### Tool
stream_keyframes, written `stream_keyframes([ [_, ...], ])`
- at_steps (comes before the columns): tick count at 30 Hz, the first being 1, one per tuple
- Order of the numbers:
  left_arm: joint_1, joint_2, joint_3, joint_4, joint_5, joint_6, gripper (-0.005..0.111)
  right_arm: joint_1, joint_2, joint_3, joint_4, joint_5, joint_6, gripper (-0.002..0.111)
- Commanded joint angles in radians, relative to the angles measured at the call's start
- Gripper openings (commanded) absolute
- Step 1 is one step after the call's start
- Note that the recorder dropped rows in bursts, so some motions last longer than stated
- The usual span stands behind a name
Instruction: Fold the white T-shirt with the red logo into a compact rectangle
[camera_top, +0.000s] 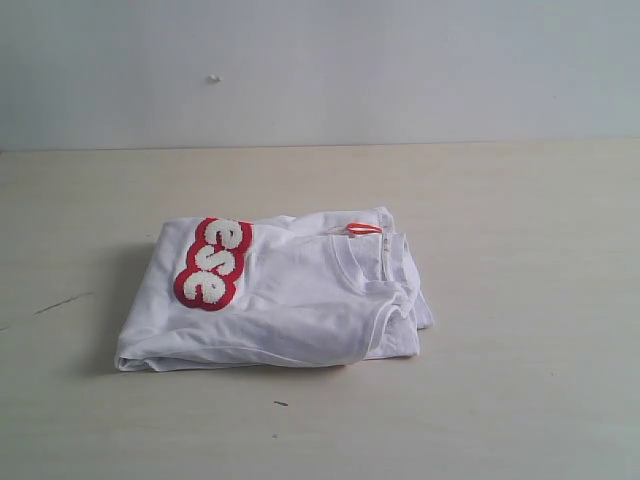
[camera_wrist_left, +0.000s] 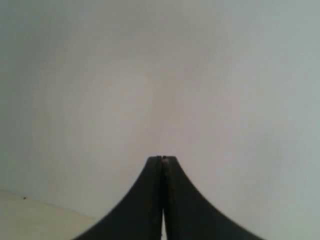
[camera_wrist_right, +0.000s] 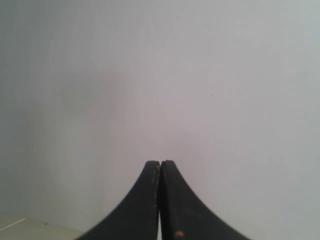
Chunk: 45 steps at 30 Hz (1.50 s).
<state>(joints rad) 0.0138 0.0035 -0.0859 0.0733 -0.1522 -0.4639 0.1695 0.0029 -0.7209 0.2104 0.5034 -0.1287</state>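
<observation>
**Folded and parked**

The white T-shirt (camera_top: 300, 310) lies as a rough rectangle around the middle of the pale table (camera_top: 520, 300), a touch left of centre. The red logo (camera_top: 212, 265) sits on top at the far-left corner. Only the fuzzy white letters "ese" show, and the rest disappears at the fold. The ribbed collar (camera_top: 350, 262) and orange neck tag (camera_top: 364, 229) face up on the right side. The left gripper (camera_wrist_left: 162, 159) has its black tips pressed together with nothing between them, facing a plain grey wall (camera_wrist_left: 150, 75). The right gripper (camera_wrist_right: 160, 163) looks the same, tips touching and holding nothing.
</observation>
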Motion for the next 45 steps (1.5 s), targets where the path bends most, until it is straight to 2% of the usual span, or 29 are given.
stream_keyframes([
  [1,0.002,-0.004,0.086,0.018,-0.113,0.029,0.000,-0.002,-0.003,0.002,-0.004,-0.001,0.000,0.000],
  [10,0.002,-0.004,0.086,0.016,0.080,0.288,0.000,-0.002,-0.003,0.002,-0.004,-0.001,0.000,0.000],
  [14,0.002,-0.004,0.086,-0.010,0.227,0.405,0.000,-0.002,-0.003,0.002,-0.004,-0.001,0.000,0.000],
  [20,0.002,-0.004,0.086,-0.011,0.486,0.447,0.000,-0.002,-0.003,0.002,-0.004,-0.001,0.000,0.000],
  [45,-0.005,-0.004,0.086,-0.025,0.501,0.456,0.000,-0.002,-0.003,0.002,-0.004,-0.001,0.000,0.000],
])
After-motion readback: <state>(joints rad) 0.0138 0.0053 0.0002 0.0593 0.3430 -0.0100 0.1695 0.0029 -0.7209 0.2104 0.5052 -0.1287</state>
